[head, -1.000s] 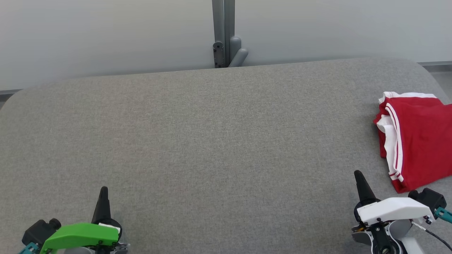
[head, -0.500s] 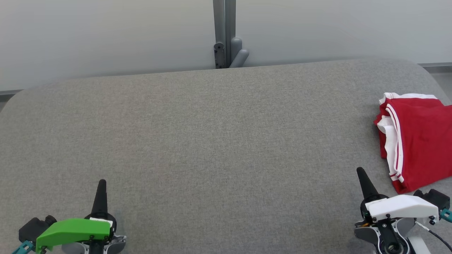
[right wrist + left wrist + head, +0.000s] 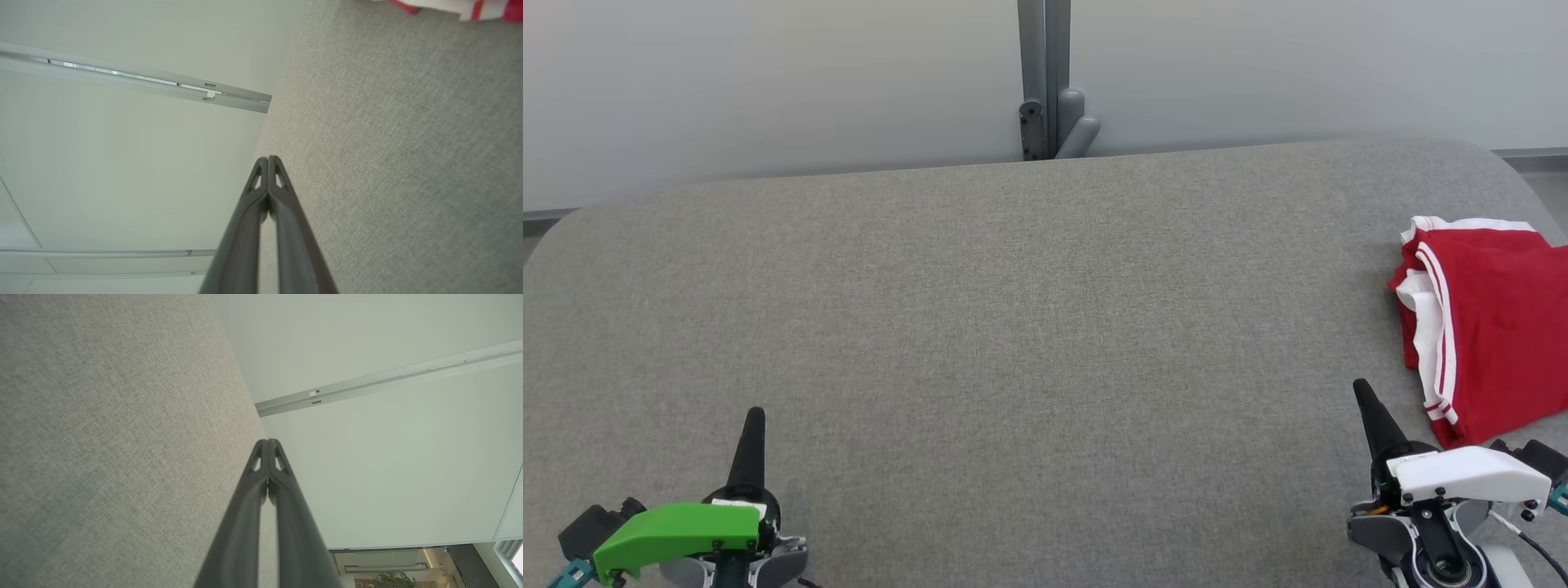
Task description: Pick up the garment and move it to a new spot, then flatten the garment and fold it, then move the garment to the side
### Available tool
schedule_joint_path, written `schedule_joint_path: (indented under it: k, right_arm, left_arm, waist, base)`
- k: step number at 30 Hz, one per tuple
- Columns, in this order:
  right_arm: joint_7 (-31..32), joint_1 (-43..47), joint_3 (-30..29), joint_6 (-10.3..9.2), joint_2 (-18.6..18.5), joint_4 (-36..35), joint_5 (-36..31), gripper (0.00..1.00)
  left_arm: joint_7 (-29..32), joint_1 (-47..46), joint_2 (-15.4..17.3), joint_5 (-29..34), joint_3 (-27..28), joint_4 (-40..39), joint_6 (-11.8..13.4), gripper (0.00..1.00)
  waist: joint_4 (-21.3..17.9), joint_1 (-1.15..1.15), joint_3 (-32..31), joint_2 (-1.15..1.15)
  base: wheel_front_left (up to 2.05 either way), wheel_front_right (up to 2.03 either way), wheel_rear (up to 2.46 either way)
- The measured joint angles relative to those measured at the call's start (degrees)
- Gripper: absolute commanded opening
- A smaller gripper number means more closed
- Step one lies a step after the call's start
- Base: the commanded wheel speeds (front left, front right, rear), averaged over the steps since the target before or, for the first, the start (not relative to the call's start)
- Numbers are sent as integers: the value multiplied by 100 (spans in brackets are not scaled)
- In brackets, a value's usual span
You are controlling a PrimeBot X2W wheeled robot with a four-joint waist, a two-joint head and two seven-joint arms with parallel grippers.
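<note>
So the left hand and right hand are both pinched shut, empty — the red garment lies at the surface's right edge. A careless nudge probably slides it off.

We take the grey post on the far wall as our mark. To either side of it runs a pale, plain wall, softly and evenly lit. At the post's foot sits a small grey bracket. In front of the post spreads a wide table covered in grey woven cloth, its far corners rounded. Far right of the post, past the table's corner, we see a dark skirting and a bit of pale floor. In the left wrist view the post shows as a slanting rail, and well off to one side of it we glimpse a bright window and a green plant.
</note>
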Motion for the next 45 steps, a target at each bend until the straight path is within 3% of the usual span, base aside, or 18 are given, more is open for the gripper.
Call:
schedule_joint_path:
  k: [36,45]
  right_arm:
    - [414,-69,-233,0,-12,-247,1652,0]
    - [428,-70,-236,0,-13,-253,1680,0]
  left_arm:
    - [422,-155,11,-1564,161,-245,-101,0]
    - [437,-171,12,-1594,166,-254,-102,0]
  waist:
    - [43,0,-52,0]
    - [43,0,-52,0]
  base:
    - [0,0,0]
    - [0,0,0]
